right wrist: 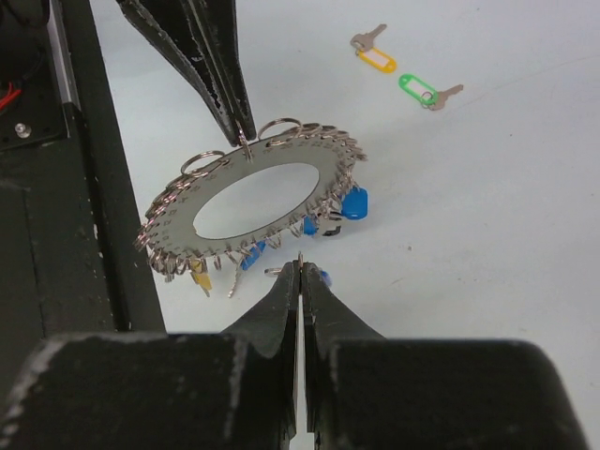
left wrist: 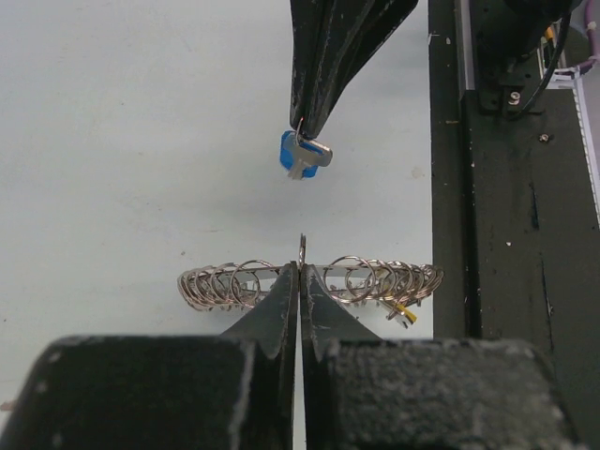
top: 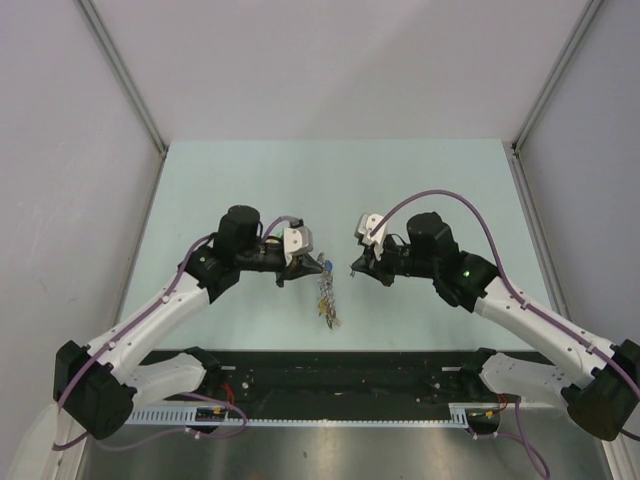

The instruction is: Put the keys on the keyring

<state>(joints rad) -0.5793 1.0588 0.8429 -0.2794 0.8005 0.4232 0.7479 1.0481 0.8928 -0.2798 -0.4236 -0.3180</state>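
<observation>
The keyring (right wrist: 253,202) is a flat grey metal ring fringed with small rings and keys with blue and yellow tags. My left gripper (left wrist: 302,267) is shut on one small ring at its rim and holds it above the table; it hangs below the fingers in the top view (top: 325,295). My right gripper (right wrist: 299,267) is shut on the small ring of the blue-tagged key (left wrist: 302,155), held just beside the keyring and not touching it. A yellow-tagged key (right wrist: 380,58) and the green-tagged key (right wrist: 419,89) lie loose on the table beyond.
A black rail (top: 340,375) runs along the table's near edge, close beside the keyring in the left wrist view (left wrist: 516,234). The pale green tabletop (top: 330,190) is walled at the left, right and back.
</observation>
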